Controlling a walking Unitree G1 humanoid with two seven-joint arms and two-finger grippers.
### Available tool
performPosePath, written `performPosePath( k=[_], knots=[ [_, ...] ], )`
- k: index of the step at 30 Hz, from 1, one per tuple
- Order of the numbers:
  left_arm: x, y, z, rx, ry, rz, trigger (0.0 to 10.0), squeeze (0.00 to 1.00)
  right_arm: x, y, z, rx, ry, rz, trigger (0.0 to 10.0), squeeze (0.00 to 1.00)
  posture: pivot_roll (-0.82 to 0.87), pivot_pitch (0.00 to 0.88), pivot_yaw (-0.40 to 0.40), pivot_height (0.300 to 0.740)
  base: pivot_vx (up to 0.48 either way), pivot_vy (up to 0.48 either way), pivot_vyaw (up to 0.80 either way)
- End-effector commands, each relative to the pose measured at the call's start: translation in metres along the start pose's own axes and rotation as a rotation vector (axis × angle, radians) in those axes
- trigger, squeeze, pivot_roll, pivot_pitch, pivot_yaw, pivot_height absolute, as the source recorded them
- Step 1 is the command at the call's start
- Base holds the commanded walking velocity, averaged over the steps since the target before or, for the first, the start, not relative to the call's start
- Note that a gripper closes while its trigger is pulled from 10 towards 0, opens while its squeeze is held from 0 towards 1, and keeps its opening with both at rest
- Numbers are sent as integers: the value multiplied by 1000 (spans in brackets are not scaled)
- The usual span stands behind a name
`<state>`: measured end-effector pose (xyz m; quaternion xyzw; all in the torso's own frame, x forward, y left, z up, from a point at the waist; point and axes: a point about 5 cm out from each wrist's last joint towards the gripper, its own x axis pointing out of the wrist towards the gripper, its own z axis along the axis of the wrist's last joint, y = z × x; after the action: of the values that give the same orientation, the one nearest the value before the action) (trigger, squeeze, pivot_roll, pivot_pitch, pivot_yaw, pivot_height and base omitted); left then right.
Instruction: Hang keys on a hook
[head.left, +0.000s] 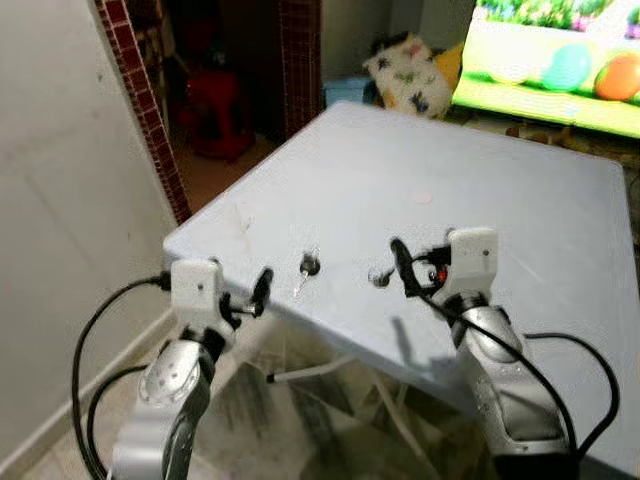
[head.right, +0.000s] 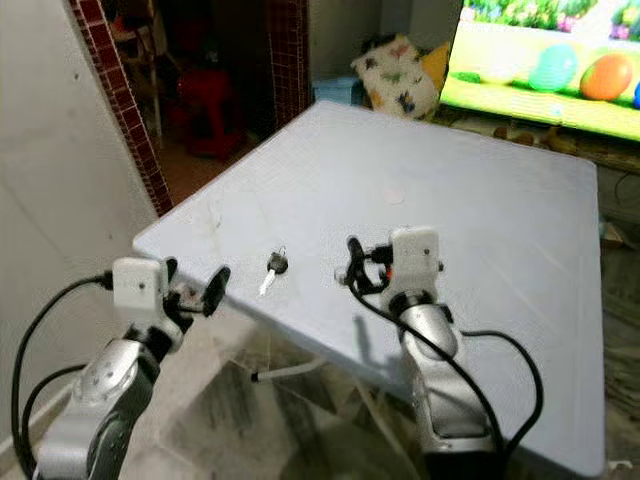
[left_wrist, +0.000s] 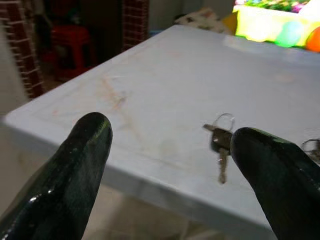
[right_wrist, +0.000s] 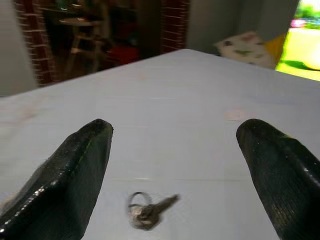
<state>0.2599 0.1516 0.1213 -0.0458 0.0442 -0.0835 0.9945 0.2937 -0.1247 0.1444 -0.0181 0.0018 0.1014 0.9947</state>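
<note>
Two keys lie near the front edge of the pale blue table (head.left: 520, 160). A black-headed key (head.left: 308, 268) on a ring rests between my two arms; in the left wrist view this key (left_wrist: 220, 145) sits just inside the far finger. A second key (head.left: 379, 276) with a ring lies just before my right gripper (head.left: 402, 268), and the right wrist view has that key (right_wrist: 148, 212) low between the fingers. My left gripper (head.left: 256, 294) hovers at the table's front corner edge. Both grippers are open and hold nothing.
A white wall (head.left: 60, 200) and a red-tiled pillar (head.left: 145, 110) stand to the left. Behind them is a dark room with a red stool (head.left: 215, 110). A patterned cushion (head.left: 408, 75) and a bright screen (head.left: 550, 65) lie beyond the table. A white table leg (head.left: 310, 373) runs under the edge.
</note>
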Motion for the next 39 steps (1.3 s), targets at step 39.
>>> performPosePath(
  k=[39],
  knots=[
    [6,3,-1,-13,9,73,10000,0,2,-6,8,-23,-18,12,10000,0,27,0,22,740,0,-36,144]
  ],
)
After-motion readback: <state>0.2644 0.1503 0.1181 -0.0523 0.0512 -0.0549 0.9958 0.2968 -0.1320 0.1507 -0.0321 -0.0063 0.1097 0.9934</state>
